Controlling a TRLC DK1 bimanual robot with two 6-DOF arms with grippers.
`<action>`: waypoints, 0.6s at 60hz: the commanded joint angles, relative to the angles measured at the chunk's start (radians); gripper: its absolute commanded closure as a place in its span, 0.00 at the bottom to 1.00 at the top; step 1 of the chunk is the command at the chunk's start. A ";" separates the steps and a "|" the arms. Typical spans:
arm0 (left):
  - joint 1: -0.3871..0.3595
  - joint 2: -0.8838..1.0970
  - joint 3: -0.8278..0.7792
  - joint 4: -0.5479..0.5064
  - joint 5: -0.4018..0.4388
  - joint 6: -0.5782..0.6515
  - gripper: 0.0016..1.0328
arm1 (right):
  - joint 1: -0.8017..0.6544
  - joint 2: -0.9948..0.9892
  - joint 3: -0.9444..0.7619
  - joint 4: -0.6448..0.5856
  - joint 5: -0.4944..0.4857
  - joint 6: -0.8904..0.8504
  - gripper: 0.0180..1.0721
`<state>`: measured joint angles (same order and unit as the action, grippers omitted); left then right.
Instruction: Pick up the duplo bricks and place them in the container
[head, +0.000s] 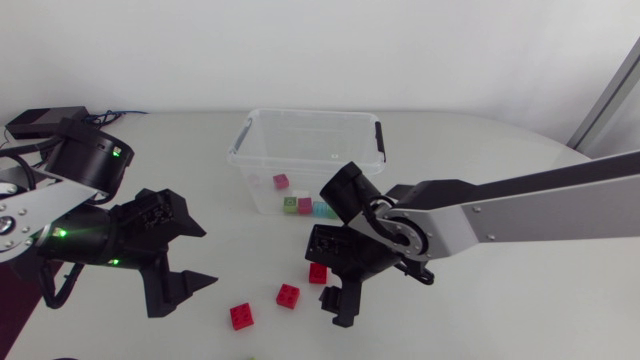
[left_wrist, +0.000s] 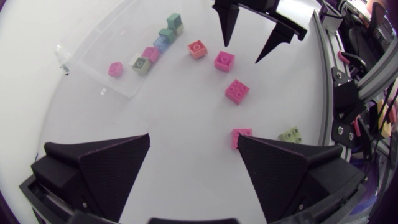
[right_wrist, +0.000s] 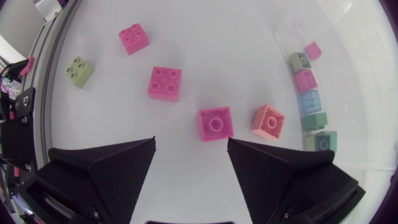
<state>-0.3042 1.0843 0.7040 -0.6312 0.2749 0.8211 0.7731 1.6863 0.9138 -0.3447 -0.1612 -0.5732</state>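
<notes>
The white table (head: 500, 300) is left bare over a wide stretch beyond the right arm (head: 520, 205), and open surface is also kept between the two grippers. Its edge is closely approached only by an olive-green brick (right_wrist: 79, 70), which is set well apart from the container. The container (head: 335, 150), a clear, thin-walled plastic box with rounded corners and a dark clasp (head: 379, 137) on one short side, is placed mid-table toward the far side. A row of bricks (right_wrist: 309, 102) in pink, grey-green, blue and green is lined up along the wall nearest the loose pieces. The right gripper (right_wrist: 190, 149) is held released, its matte black wedge fingers spread with nothing between them. An upside-down red brick (right_wrist: 214, 123) is found just ahead of the gap, untouched, and a salmon brick (right_wrist: 268, 121), also upside down, is set just beside it on the container's side. Farther ahead a near four-stud brick (right_wrist: 165, 83) and a far four-stud brick (right_wrist: 133, 38), both glossy red and square, are laid apart from each other. The left gripper (left_wrist: 194, 143) is likewise spread and empty. The far four-stud brick is partly hidden behind the tip of one of its fingers, but it is not touched.
</notes>
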 joint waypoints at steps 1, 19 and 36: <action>-0.009 -0.003 -0.038 -0.022 -0.006 0.038 0.05 | 0.009 0.042 0.040 -0.016 -0.006 -0.051 0.20; -0.064 0.008 -0.090 -0.064 -0.006 0.069 0.05 | -0.014 0.185 0.158 -0.051 -0.047 -0.093 0.20; -0.199 0.246 -0.054 -0.015 -0.017 -0.016 0.05 | -0.054 0.239 0.201 -0.142 -0.058 -0.108 0.54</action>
<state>-0.4740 1.2655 0.6373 -0.6685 0.2714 0.8402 0.7292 1.8847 1.1065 -0.4576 -0.2138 -0.6579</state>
